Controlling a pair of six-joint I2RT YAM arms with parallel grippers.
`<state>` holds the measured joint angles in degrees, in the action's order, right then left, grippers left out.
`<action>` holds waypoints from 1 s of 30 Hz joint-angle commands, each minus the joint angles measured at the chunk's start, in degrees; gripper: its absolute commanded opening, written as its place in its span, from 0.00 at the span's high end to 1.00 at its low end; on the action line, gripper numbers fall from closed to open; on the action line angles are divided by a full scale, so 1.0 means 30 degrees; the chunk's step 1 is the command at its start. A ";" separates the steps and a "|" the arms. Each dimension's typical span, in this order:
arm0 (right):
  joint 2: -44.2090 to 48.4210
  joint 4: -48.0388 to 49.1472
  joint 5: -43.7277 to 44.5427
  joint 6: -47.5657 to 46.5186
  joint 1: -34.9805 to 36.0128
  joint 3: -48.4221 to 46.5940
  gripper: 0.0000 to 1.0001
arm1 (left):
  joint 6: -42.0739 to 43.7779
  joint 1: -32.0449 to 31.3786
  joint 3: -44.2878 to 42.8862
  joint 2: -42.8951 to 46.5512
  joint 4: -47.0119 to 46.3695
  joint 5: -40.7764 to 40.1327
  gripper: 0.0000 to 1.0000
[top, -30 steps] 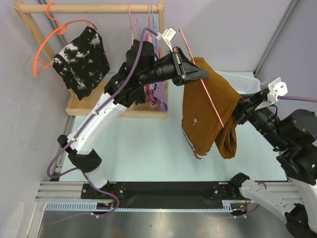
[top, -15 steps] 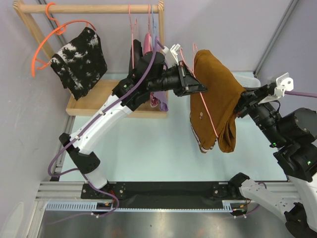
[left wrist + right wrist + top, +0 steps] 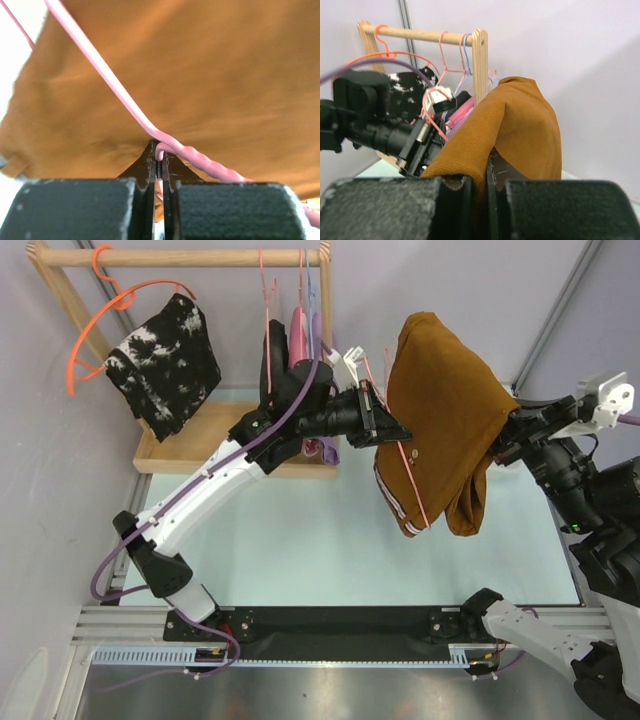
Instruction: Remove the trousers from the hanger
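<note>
Mid-air above the pale desk (image 3: 300, 540), just right of the wooden clothes rack (image 3: 180, 257): rust-brown trousers (image 3: 440, 410), draped over the thin pink wire hanger (image 3: 408, 478) and bunched high on the right. Not yet free, judging by the pink wire crossing the front of the cloth and the striped hem hanging low on the left.

Left hand (image 3: 398, 430): clenched on the hanger wire, pinching it right beside the twisted neck, with the trousers pressed close behind the fingertips. Right hand (image 3: 497, 450): clenched on a fold of the trousers at the garment's right edge, ochre cloth running straight between the closed jaws in the right wrist view.

Probably mid-pull, dragging cloth sideways off the bar while bracing the frame.

Possible trouble from here:
- Thin wire pivoting or sliding in the left pinch under a hard tug, letting the hanger travel along with the cloth instead of parting from it.
- Cloth catching on a corner of the triangular frame and bending the wire.
- Only a fold held on the right, so a slip there would drop the trousers back onto the bar.
- Left arm close to the rack's other hangers, with some chance of hooking one.
</note>
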<state>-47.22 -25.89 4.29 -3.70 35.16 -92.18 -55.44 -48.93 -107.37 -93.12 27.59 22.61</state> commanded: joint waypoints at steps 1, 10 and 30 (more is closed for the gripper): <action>0.0565 0.5230 0.0355 -0.0025 0.0000 -0.2085 1.00 | 0.1136 -0.0039 0.1219 0.0601 -0.0087 -0.0389 1.00; 0.0214 0.5438 0.4069 -0.1605 0.0029 -0.2202 1.00 | 0.2454 -0.0478 0.2770 0.1918 0.0323 -0.0071 1.00; -0.1985 0.7133 0.8436 -0.3742 0.0058 -0.2820 1.00 | 0.5882 -0.0566 0.5965 0.5492 0.2228 -0.0566 1.00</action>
<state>-55.20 -17.98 24.75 -11.05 35.20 -99.72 -41.41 -50.26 -90.08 -81.10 34.50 21.15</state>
